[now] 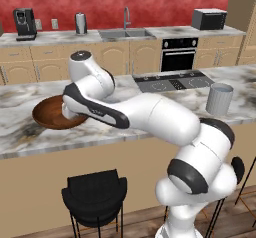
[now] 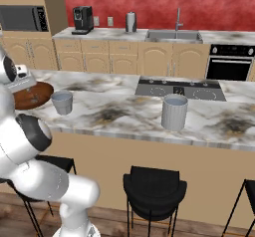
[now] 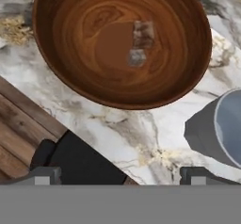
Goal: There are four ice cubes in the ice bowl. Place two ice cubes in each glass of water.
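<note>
You're hovering the gripper, jaws spread wide w/ nothing between, near the ice bowl. Ice cubes are lying ahead of the fingertips, in the bowl's middle; a glass is sitting just beside.

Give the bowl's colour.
Dark reddish-brown wood grain; the bowl shows best in the hand view.

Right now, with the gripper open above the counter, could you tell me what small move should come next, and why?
Probably ease the open gripper forward and down toward the ice cubes. In the hand view they lie near the middle of the ice bowl, ahead of the fingertips, which sit over bare counter and hold nothing. A glass waits close beside the bowl.
</note>
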Tool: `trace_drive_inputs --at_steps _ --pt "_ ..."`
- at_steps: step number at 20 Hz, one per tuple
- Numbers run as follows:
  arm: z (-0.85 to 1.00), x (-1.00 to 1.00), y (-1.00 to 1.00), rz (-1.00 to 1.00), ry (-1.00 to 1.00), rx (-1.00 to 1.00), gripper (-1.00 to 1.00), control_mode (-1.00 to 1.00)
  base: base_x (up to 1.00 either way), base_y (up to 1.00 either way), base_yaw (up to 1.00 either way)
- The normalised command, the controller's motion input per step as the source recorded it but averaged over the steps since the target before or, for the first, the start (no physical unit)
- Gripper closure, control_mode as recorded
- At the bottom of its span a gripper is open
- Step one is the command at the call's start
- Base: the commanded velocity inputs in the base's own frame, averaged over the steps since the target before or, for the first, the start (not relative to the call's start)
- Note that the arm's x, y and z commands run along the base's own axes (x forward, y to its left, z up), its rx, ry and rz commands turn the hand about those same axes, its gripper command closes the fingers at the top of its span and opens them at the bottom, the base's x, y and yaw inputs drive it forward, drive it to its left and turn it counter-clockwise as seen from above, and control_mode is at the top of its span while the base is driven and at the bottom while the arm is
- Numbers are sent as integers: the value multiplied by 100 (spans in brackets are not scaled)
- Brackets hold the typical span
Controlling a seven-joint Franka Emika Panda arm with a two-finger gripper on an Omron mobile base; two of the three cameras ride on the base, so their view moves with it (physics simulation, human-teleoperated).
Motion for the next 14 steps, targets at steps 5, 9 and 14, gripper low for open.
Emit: trace_drive_inputs --at_steps 5,9,14 --pt "-22 39 9 2 0 -2 -100 -100 0 0 0" --pt "-33 37 13 2 1 -6 -100 -100 0 0 0" --pt "-28 38 16 2 1 -5 -100 -100 0 0 0"
